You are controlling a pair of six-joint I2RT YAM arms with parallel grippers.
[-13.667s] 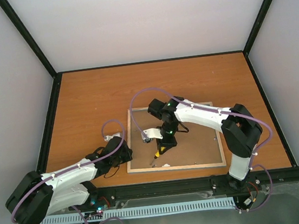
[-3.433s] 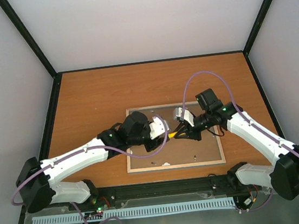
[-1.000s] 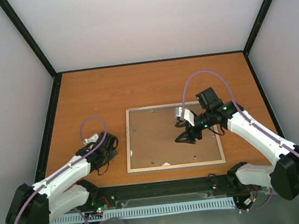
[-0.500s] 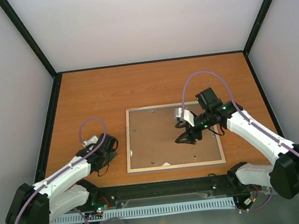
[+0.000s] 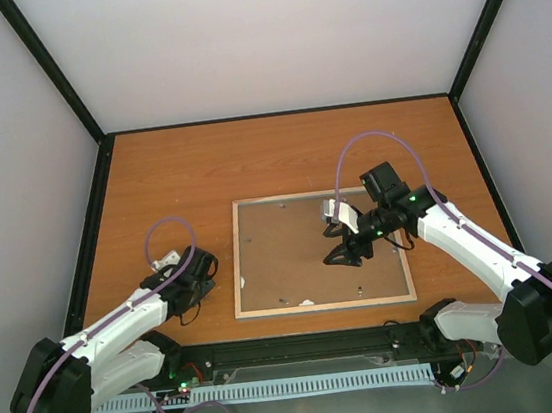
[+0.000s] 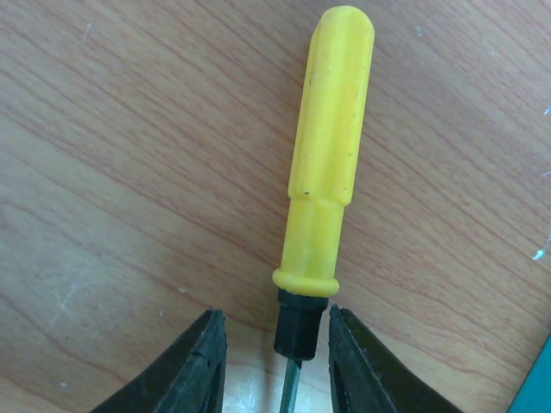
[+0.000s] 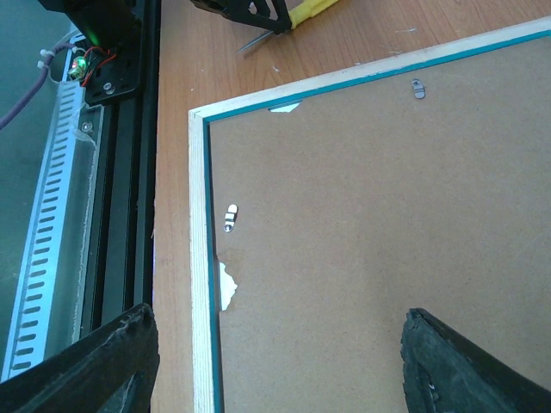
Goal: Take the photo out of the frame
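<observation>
Orange-brown tabletop (image 5: 162, 180) boxed in by pale walls. At near left, left gripper (image 6: 274, 366) low over the wood, jaws parted either side of the dark collar of a yellow-handled screwdriver (image 6: 327, 146) lying flat, handle pointing away; gap showing on one side of the collar, other finger just beside it, so no pinch. Could drag or roll the tool toward the frame if lifted off crooked. Right of that, near centre, frame (image 5: 324, 308) lying face-down, pale wood rim up, blue lip inside it, brown backing board (image 7: 362, 241) seated within. No sight of the photo, judged to be under that board. Small metal clips (image 7: 230, 217) dotted near the rim; impossible to tell whether swung clear of the board. Pale chips (image 7: 225, 288) torn out along the board's edge. Hovering over the board's right part, right gripper (image 7: 280, 353), fingers spread wide, holding nothing. Main hazards in lifting the board: a clip overlapping it, bowing the board or hauling the whole frame up; prying at a chipped spot, tearing more away or creasing the photo beneath; no hand pinning the frame, so liable to slide.
</observation>
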